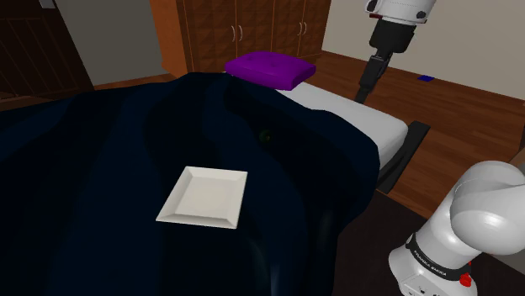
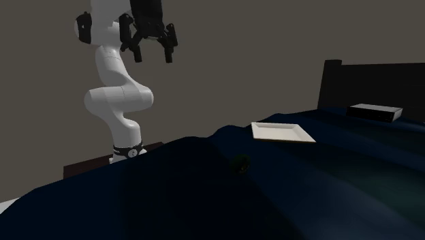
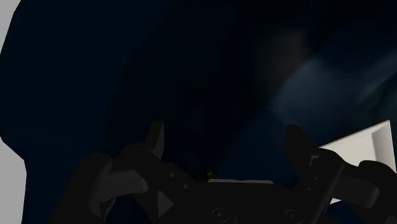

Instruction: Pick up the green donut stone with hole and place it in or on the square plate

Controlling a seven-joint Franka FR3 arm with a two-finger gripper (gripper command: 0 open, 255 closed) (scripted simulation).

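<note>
gripper (image 2: 151,53) is hanging high up, fingers (image 3: 298,145) spread, holding nothing; the donut stone (image 2: 240,162), looks greenish I think, is sitting on the dark blanket (image 1: 101,168) near the white square plate (image 1: 204,196)

Donut stone (image 1: 265,134): small, dark green, v. dim vs. the dark navy bed blanket (image 1: 101,168); sits in a fold of the blanket; hole can't be made out. Square plate (image 1: 204,195): white, shallow, raised rim, lying flat on same blanket; stone is well apart from plate, up & to the right of it in shoulder view.
</note>
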